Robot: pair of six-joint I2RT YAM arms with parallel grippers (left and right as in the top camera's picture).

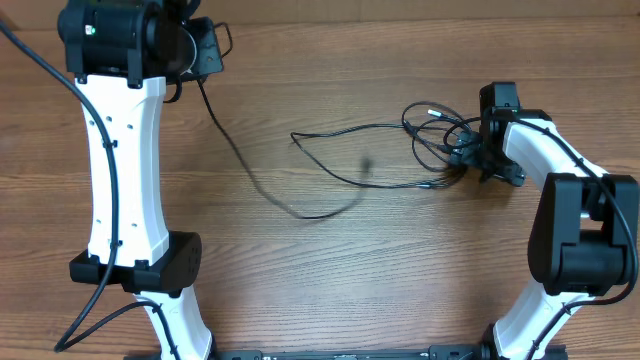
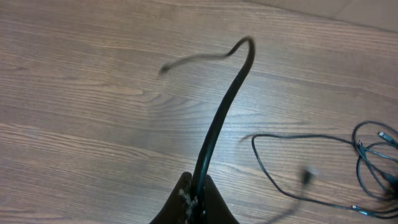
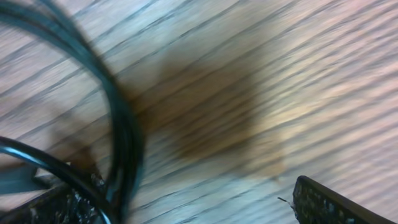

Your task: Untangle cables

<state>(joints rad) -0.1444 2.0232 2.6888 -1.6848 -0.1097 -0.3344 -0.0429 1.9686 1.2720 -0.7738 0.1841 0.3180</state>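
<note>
In the overhead view my left gripper [image 1: 207, 60] sits at the table's far left, shut on one black cable [image 1: 250, 175]. That cable trails right and its free end is blurred. The left wrist view shows this held cable [image 2: 217, 124] rising from the shut left gripper [image 2: 198, 198]. The other cables [image 1: 437, 137] lie in a tangle of loops at the right, seen also as thin cables [image 2: 367, 155] at the frame's right edge. My right gripper [image 1: 478, 152] is low over that tangle, open. In the right wrist view the right gripper [image 3: 193, 208] has cable strands [image 3: 121, 137] beside its left finger [image 3: 53, 205].
The wooden table [image 1: 330, 290] carries nothing but the cables. Thicker black arm wires [image 1: 40, 55] run along the left arm. Both arm bases [image 1: 165, 310] stand at the near edge.
</note>
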